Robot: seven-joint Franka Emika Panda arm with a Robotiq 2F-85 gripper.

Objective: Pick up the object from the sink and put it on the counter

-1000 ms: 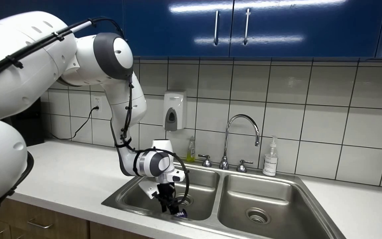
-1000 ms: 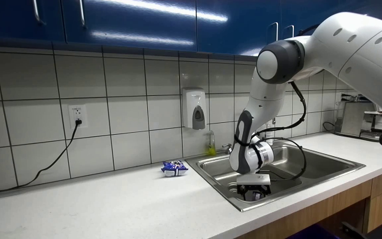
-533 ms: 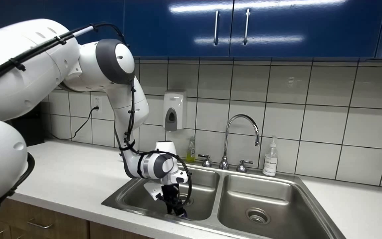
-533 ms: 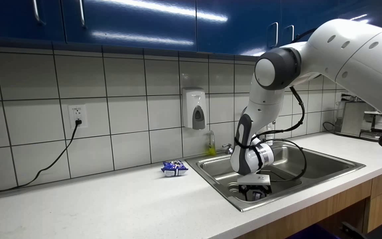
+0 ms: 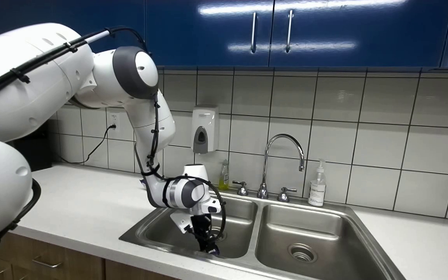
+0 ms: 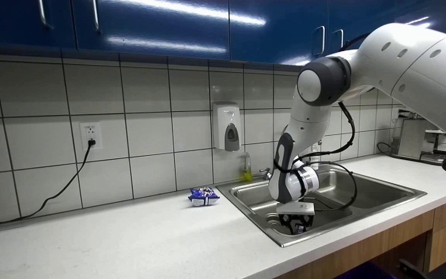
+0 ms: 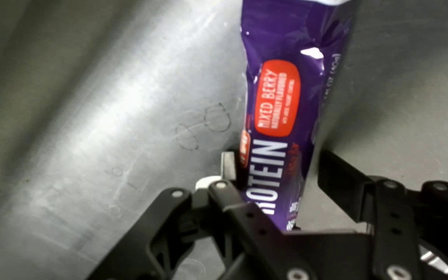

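The object is a purple wrapped bar (image 7: pixel 282 105) with a red label, lying on the floor of the sink (image 5: pixel 256 241), in the basin nearer the arm. In the wrist view it runs from the top edge down between the fingers of my gripper (image 7: pixel 278 166). The left finger is right beside or against the bar; a narrow strip of steel shows between the bar and the right finger (image 7: pixel 342 186), so the jaws stand open around it. Both exterior views show the gripper (image 6: pixel 298 228) low in that basin, largely covering the bar. The off-white counter (image 6: pixel 130 236) borders the sink.
A chrome faucet (image 5: pixel 265 167) rises behind the sink, with a white soap bottle (image 5: pixel 317 190) and a yellow soap bottle (image 5: pixel 224 179) at the back. A blue packet (image 6: pixel 203 197) lies on the counter near the sink rim. The basin's front wall is close to the gripper.
My arm has come down a little and the gripper has shifted slightly deeper into the basin. Its fingers have drawn closer together around the bar.
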